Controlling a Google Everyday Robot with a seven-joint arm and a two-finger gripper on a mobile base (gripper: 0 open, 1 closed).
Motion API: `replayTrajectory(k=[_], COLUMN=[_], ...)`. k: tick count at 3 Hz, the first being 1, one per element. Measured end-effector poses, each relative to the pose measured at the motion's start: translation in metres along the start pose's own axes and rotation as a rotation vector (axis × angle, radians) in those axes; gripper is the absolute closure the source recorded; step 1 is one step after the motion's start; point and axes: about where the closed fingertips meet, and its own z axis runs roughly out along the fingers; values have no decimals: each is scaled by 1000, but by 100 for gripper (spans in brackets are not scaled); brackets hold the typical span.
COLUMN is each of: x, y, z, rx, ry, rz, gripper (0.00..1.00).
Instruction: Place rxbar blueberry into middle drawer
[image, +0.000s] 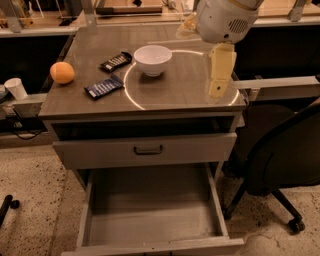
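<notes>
The arm leans in over the desk's (180, 92) far right corner, tool (219, 75) hanging near the right edge, grip unclear. The blue bar (104, 87) lies near the left edge, a bowl (153, 59) between them; the open drawer (150, 212) sits below.

Gripper (220, 75) hovers right of the bowl (152, 59), which with black bar (116, 61) perhaps crowds rxbar blueberry (104, 87); middle drawer (150, 222) lies open.

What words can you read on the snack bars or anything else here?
On the rxbar blueberry: white lettering, too blurred to read.
On the black-wrapped bar: print too blurred to read.
On the end effector, over the right side of the tabletop: no text visible.
</notes>
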Motion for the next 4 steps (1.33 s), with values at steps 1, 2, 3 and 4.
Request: replayTrajectory(k=[1,2,3,4], x=[0,-10,-56,-108], y=[0,-9,-24,-43], z=[0,4,24,70], rx=[1,0,9,1], ry=[0,9,92,223], rz=[0,-37,-151,-277], gripper=[0,0,0,0])
